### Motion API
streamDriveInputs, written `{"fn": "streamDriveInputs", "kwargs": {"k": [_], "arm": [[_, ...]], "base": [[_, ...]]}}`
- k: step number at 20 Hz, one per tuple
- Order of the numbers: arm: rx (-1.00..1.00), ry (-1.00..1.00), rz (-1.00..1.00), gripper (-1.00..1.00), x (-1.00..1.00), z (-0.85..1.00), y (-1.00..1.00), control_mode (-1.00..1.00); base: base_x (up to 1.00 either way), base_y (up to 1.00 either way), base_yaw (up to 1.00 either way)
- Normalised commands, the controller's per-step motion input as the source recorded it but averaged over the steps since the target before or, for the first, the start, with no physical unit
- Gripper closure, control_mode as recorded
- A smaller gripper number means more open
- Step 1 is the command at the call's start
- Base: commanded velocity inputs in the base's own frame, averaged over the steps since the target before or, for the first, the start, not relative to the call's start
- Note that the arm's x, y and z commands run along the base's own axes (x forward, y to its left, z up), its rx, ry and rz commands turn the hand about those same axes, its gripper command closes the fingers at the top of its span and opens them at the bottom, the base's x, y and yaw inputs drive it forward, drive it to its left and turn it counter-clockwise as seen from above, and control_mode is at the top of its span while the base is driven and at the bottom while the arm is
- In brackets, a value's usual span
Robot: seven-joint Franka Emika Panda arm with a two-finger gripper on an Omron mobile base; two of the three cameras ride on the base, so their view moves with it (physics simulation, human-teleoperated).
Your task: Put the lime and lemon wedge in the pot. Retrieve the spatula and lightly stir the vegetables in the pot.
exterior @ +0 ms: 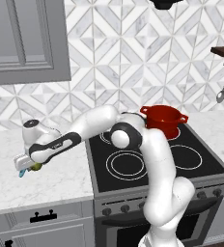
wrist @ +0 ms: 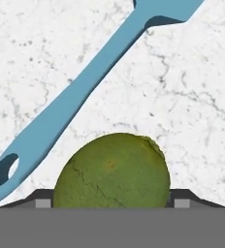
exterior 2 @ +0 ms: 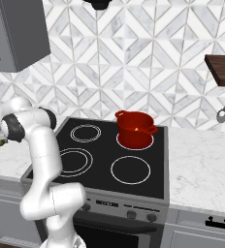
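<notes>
You're at the first step, picking up the lime (wrist: pixel 112 169) from the marble counter (wrist: pixel 182 97), beside the spatula (wrist: pixel 71 104). The gripper (exterior: pixel 29 166) straddles it, fingers spread at its flanks; contact unclear. Next, squeeze, lift, and carry to the pot (exterior: pixel 163 119).

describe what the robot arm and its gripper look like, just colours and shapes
The arm is glossy white, built of thick rounded tube-like segments joined by dark grey to black joint rings, one large round dark joint near its middle. The forearm section carries a black band toward the wrist. The gripper has a pale grey-white body with small dark fingertips. No cables are visible.
</notes>
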Motion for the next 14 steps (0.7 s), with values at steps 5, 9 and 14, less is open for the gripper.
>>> {"fn": "streamDriveInputs", "kwargs": {"k": [5, 9, 14], "arm": [[0.00, -0.01, -0.04, 1.00, -0.12, 0.01, -0.40, -1.00], [0.00, -0.05, -0.18, 1.00, -0.34, 0.27, -1.00, -1.00], [0.00, 0.00, -0.26, 1.00, -0.15, 0.05, -1.00, -1.00]], "base": [[0.00, 0.00, 0.00], [0.00, 0.00, 0.00], [0.00, 0.00, 0.00]]}}
